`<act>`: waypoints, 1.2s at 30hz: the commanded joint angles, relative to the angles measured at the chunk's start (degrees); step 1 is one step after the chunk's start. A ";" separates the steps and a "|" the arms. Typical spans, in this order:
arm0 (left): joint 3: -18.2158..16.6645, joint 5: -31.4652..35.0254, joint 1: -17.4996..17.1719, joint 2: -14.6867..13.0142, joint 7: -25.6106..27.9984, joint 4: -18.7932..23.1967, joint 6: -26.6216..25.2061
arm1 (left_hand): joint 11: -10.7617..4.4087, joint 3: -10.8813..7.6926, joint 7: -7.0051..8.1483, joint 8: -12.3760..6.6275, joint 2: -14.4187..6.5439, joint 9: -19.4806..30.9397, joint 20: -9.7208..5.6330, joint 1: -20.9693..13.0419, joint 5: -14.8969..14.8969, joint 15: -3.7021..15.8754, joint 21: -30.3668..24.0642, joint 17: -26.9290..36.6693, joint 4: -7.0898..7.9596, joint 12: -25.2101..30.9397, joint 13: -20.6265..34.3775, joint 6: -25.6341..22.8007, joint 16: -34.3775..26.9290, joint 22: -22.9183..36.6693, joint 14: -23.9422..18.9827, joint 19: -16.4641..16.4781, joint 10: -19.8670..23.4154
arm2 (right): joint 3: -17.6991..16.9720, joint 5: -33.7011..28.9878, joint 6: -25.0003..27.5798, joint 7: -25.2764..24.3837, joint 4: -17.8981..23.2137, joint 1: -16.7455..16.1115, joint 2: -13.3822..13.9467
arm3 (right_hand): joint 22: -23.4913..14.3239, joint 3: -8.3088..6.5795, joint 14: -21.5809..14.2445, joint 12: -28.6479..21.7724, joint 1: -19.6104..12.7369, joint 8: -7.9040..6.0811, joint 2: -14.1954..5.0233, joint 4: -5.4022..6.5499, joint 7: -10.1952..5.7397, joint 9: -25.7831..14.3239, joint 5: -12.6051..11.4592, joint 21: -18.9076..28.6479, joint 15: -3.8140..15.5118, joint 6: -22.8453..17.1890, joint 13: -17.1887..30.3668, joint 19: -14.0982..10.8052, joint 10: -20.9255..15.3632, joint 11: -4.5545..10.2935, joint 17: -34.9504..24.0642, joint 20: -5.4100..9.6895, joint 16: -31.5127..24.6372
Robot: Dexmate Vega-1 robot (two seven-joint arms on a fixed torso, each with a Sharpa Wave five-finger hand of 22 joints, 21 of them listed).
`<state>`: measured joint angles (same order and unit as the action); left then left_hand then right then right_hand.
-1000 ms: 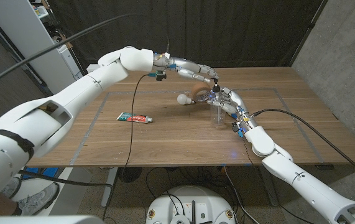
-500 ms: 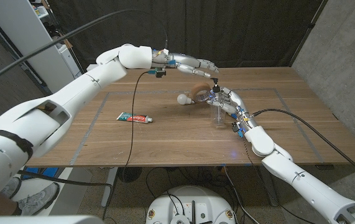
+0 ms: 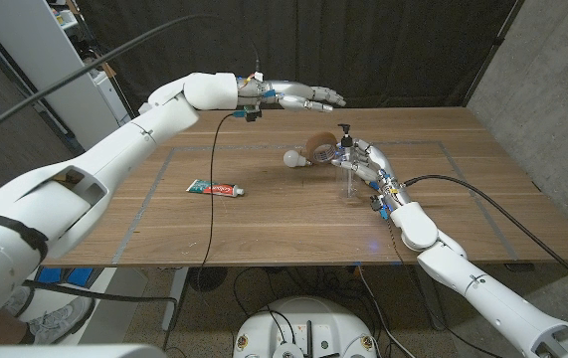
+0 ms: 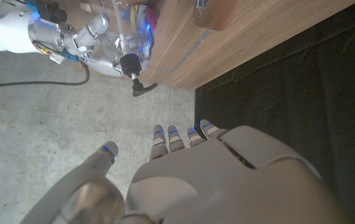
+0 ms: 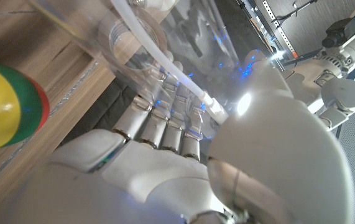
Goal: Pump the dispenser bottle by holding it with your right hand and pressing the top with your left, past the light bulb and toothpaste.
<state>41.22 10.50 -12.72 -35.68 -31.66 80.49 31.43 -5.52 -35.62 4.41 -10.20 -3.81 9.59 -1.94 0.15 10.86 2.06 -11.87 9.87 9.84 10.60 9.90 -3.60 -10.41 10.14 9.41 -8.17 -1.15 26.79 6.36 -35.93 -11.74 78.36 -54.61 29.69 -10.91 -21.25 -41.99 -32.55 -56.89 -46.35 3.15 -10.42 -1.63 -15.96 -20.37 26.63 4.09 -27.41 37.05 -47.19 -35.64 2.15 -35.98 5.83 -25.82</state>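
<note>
A clear dispenser bottle [image 3: 347,171] with a black pump top [image 3: 343,129] stands on the wooden table [image 3: 264,224] right of centre. My right hand [image 3: 367,164] grips it from the right side. In the right wrist view my right hand's fingers [image 5: 158,127] wrap the clear bottle [image 5: 141,38], with its inner tube showing. My left hand [image 3: 305,97] hovers open above and behind the pump, fingers stretched out and apart from it. The left wrist view has my left hand [image 4: 196,177] well off the pump top [image 4: 133,68]. A light bulb [image 3: 292,159] lies left of the bottle, a toothpaste tube [image 3: 214,187] further left.
A brown tape roll [image 3: 316,149] stands between the bulb and the bottle. A black cable [image 3: 212,179] hangs from my left arm down across the table. A yellow, green and red rounded object [image 5: 3,106] shows close to the bottle in the right wrist view.
My left hand has lifted off the pump top and drawn back and to the left, fingers straightening. The right hand and bottle have stayed in place.
</note>
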 commanded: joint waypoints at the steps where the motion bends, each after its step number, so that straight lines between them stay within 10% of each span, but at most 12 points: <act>1: -3.29 -2.82 -4.66 -2.18 4.75 3.84 -7.93 | -0.07 -0.53 0.21 -0.25 -6.46 0.19 -5.15 -0.65 0.56 3.72 -0.30 -0.01 -0.06 0.37 -0.08 -0.54 -0.28 -0.06 0.66 0.25 0.57 | -0.32 0.67 -1.63 -1.09 -1.22 0.19 -1.78 | -0.14 -1.23 -0.23 -0.16 -6.67 -0.38 -6.80 0.94 0.02 -0.04 -0.10 0.39 7.54 0.53 0.32 0.47 -5.35 5.43 -0.17 2.33 0.09; 16: -7.08 -5.45 -10.37 -5.35 11.91 7.58 -15.60 | -0.03 -0.86 0.23 -0.36 -6.14 0.18 -4.87 -0.71 0.53 3.74 -0.48 -0.04 -0.25 0.57 -0.09 -1.35 -0.37 -0.09 -0.60 1.38 1.41 | -0.24 0.72 -1.84 -2.28 -1.77 0.84 -3.81 | -0.10 -1.72 0.60 0.66 -8.23 -0.02 -7.08 0.32 -0.47 0.14 -0.26 0.42 8.08 1.86 0.56 1.68 -3.91 5.98 -0.51 2.60 0.79; 36: -16.82 -18.08 -26.09 -8.81 27.48 16.18 -28.05 | 0.11 -1.26 0.17 -0.53 -5.70 0.17 -4.44 -0.79 0.51 3.63 -0.77 -0.08 -0.56 0.75 -0.08 -2.95 -0.51 -0.13 -2.82 3.41 2.72 | 0.87 1.31 -1.18 -2.21 -2.97 2.19 -5.87 | -0.02 -2.21 2.43 1.72 -12.75 0.45 -7.50 -0.35 -1.30 0.28 -0.13 0.45 8.63 3.86 0.87 3.63 -2.58 6.86 -2.13 3.00 1.04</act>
<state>29.51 -1.84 -30.51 -42.69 -12.42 92.19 9.06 -5.19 -36.57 4.71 -10.20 -4.11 9.60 -1.96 -0.15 10.86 2.00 -12.30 9.61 9.40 11.05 9.89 -5.96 -10.41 9.82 7.00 -5.09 1.05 27.04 7.14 -37.53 -14.20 76.06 -53.18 24.83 -10.91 -22.24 -39.91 -31.04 -58.93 -45.97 5.19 -11.37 -2.67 -15.70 -20.36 26.89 3.89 -23.88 37.58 -44.01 -33.77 4.02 -37.76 4.71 -24.95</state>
